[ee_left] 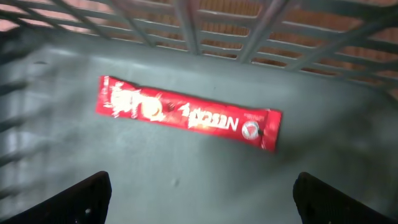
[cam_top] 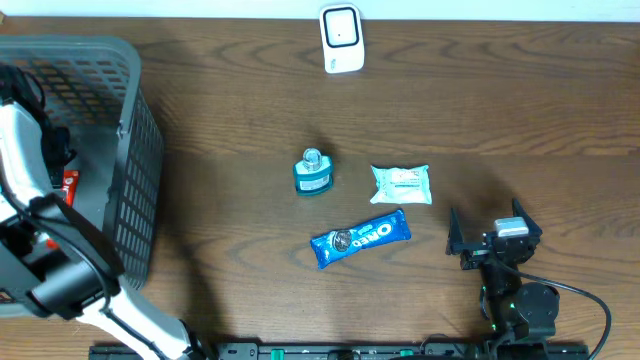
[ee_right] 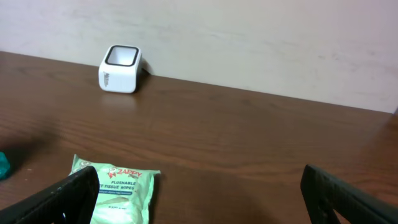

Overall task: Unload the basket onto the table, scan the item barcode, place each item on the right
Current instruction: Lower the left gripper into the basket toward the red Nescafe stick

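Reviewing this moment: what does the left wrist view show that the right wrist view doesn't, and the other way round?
Only the left wrist view: a red Nescafe sachet lying flat on the floor of the grey basket, with mesh walls behind.
Only the right wrist view: the white scanner near the wall and a green-and-white wipes pack, both on the wooden table.
Shared: the left pincer and right pincer each stand open and empty, fingers at the lower corners.

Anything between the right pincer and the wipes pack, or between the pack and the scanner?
Nothing visible. The open right pincer faces the green-and-white soft wipes pack across bare brown wooden table; only bare wood lies from there to the white boxy scanner. The small teal bottle sits aside.
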Motion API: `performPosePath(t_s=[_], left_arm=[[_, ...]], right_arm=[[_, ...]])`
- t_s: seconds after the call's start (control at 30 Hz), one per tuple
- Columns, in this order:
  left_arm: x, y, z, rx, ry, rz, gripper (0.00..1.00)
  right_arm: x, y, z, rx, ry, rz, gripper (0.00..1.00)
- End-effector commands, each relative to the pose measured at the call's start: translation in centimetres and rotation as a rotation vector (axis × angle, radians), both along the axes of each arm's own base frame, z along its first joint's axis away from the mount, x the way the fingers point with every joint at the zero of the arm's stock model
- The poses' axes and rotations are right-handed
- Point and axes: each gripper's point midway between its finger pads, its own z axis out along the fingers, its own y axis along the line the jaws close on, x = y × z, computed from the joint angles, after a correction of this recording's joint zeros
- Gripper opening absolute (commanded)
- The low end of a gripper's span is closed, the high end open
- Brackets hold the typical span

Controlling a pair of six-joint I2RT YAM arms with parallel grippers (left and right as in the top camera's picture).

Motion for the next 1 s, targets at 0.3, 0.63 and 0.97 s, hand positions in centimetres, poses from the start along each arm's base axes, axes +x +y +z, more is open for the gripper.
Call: performPosePath(t_s=[0.3,0.63,0.97], left_arm=[[-0.5,0.4,-6.2,-0.063,0.099,0.081,0.93],[-1.2,0.0,-9.2,-0.069,0.121,0.089,0.93],[-3.5,1.2,-10.6,0.046,0.208,0.090,0.88]], right_arm=[[0.0,0.1,-0.1,-0.014,-0.001,0.003,0.99],[0.0,0.1,-0.1,-0.014,-0.001,0.003,0.99],[0.0,0.1,-0.1,-0.014,-0.001,0.003,0.99]])
